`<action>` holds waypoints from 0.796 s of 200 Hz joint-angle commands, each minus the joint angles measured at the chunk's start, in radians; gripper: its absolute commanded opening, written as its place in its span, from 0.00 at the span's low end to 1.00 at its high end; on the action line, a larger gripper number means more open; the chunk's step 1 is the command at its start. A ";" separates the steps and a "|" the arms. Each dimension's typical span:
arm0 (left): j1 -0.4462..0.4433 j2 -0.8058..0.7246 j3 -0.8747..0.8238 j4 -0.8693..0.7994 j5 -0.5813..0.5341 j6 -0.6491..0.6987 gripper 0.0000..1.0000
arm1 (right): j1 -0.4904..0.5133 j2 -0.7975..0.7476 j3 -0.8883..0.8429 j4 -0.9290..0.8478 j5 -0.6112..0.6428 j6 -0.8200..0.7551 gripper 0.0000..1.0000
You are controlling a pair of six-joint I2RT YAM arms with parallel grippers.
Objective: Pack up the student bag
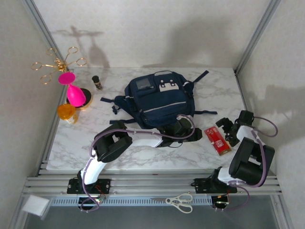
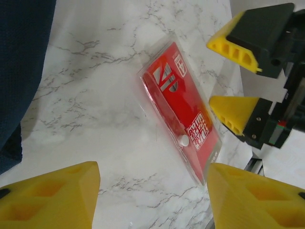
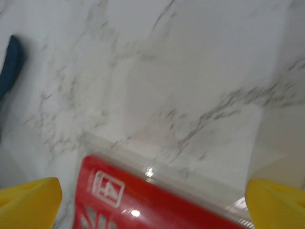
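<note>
This was a robot test cell in a lab, not a lived-in room. A marble-patterned tabletop sat boxed in by plain white wall panels on aluminium posts. Slotted aluminium rails along the near edge carried the bolted arm bases.

left arm: white links, black joints | right arm: same black-white build | cables: grey-lilac loops | fingers: yellow wedges, hollow cells | bases: black plates
</note>
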 commanded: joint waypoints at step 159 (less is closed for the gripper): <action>0.029 0.109 0.037 -0.083 -0.064 -0.073 0.40 | 0.181 -0.152 -0.136 -0.075 -0.144 0.058 0.71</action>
